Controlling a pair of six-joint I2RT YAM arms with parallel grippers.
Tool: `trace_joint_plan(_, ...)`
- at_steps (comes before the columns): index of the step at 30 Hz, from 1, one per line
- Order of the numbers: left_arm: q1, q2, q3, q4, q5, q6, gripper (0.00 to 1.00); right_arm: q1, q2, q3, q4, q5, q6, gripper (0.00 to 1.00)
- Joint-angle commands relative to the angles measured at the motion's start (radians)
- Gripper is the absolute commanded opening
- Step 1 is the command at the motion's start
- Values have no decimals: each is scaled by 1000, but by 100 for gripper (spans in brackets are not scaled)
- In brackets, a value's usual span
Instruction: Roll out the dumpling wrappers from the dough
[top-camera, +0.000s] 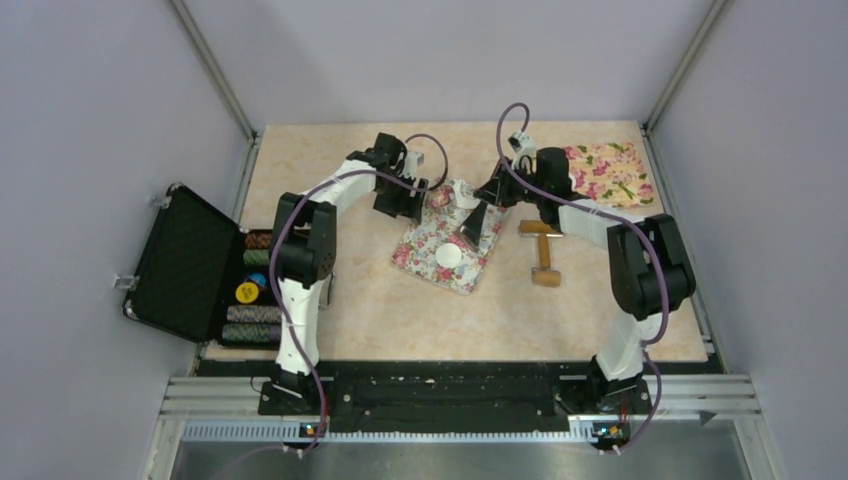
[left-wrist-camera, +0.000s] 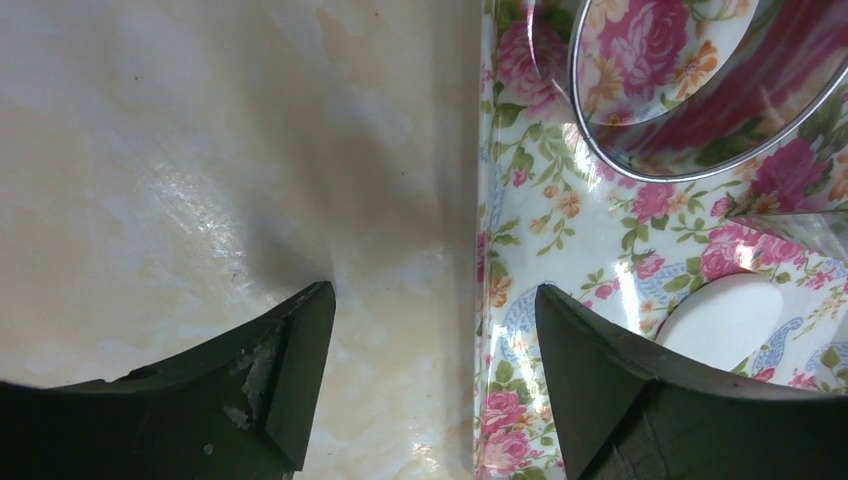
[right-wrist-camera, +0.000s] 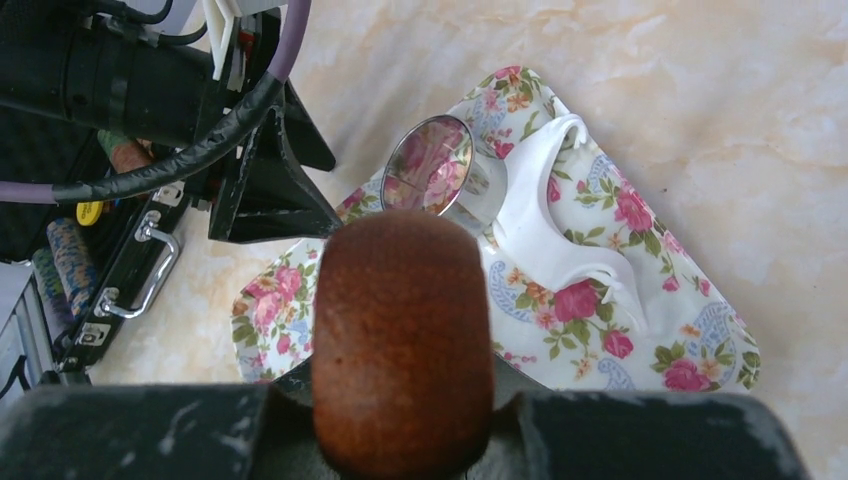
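Pressure should stay soft and even as the right hand (top-camera: 478, 220) grips the brown wooden handle of the metal scraper above the flowery mat (top-camera: 420, 248) where the flat white round wrapper (top-camera: 449, 254) lies, left hand (left-wrist-camera: 430, 300) open beside.

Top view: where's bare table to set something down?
Free: beige tabletop's near strip between the central floral mat and arm bases; also its far-left corner. Crowded: that mat, with left gripper, right gripper, shiny metal ring cutter, flat white dough disc.
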Motion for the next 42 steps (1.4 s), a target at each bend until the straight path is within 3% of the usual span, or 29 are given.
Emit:
trace_joint_plan(1, -4, -2, -6, 8, 34, 1, 77, -12, 28, 30, 92, -14, -5, 0)
trace_joint_plan(21, -56, 61, -8, 6, -40, -41, 7, -46, 124, 0, 93, -142, 23, 0)
trace_joint_plan(30, -66, 58, -11, 10, -56, -47, 0, -46, 143, -25, 133, -214, 55, 0)
trace_joint_plan(42, -70, 52, -17, 12, -56, -54, 0, -46, 173, -52, 169, -265, 76, 0)
